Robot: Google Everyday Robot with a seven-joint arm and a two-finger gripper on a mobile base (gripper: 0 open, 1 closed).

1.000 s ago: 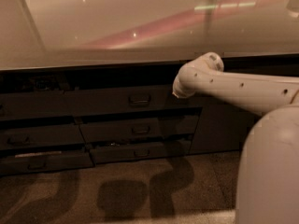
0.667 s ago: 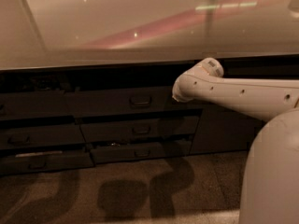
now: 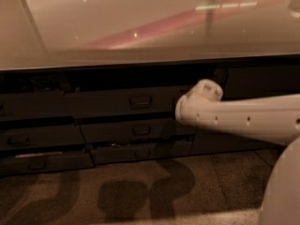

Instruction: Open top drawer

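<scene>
White arm (image 3: 243,118) comes in from right. Gripper (image 3: 183,111) at its tip, at the right end of the top drawer (image 3: 108,104) front; cannot tell whether wide or narrow. Drawer's centre handle (image 3: 140,101) just left of gripper. Drawer sits under pale countertop (image 3: 140,27), above two shorter drawers (image 3: 136,137).

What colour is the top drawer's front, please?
Dark grey top drawer, camera view; gripper hidden behind the white arm beside its handle.
</scene>
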